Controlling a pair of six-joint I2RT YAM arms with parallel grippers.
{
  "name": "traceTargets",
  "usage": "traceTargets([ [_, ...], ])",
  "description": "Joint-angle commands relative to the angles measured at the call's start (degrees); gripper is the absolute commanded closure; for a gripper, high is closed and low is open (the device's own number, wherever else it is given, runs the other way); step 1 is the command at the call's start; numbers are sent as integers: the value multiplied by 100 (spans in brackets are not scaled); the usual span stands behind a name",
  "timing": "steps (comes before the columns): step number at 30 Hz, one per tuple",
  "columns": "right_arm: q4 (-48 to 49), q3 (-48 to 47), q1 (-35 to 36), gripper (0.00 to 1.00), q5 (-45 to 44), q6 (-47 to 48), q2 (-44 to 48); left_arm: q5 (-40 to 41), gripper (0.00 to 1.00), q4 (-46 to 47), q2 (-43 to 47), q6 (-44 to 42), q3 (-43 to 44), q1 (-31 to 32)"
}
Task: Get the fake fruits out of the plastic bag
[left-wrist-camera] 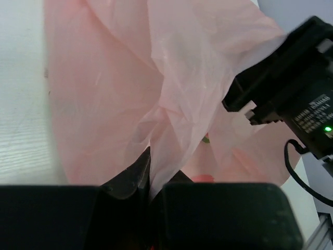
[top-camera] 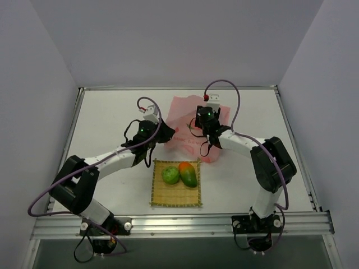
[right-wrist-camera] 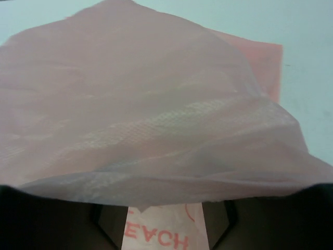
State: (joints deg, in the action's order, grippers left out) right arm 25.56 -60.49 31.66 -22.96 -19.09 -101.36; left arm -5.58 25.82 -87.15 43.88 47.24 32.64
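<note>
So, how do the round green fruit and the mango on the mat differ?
Colour: the round green fruit is all green; the mango is red-orange at its far end, green nearer. Shape: the green fruit is round; the mango is longer and oval. Place: the green fruit lies left of the mango. Both rest on the bamboo mat, side by side, outside the plastic bag.

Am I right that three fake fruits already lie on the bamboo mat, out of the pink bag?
Not quite: the top view shows only two on the bamboo mat, a round green fruit and a mango, out of the pink bag.
</note>
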Motion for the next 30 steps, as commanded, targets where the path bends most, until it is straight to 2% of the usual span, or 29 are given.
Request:
traceTargets([
  [1,-526,-314,-11,51,-832,555,-33,-162,98,529,-56,94,57,172],
  [3,-526,-341,-28,50,-711,792,-59,-215,97,660,-135,138,66,260],
  [5,-587,-481,-54,40,-72,1125,-242,-267,98,818,-188,208,74,286],
  [7,-762,-674,-107,29,37,1215,-427,-329,98,889,-258,235,92,295],
  [10,-807,-920,-300,18,124,1250,-665,-382,98,977,-311,288,101,295],
  [18,-807,-1789,-705,8,398,1399,-1368,-470,98,1144,-364,393,39,339],
  [22,-781,-2282,-872,1,844,1478,-1930,-514,97,1162,-399,411,31,427],
  [25,-579,-2694,-1056,0,1047,1435,-2405,-584,98,1162,-425,429,4,480],
  [30,369,-2968,-1407,0,2022,1075,-2889,-663,98,1100,-478,455,-66,480],
])
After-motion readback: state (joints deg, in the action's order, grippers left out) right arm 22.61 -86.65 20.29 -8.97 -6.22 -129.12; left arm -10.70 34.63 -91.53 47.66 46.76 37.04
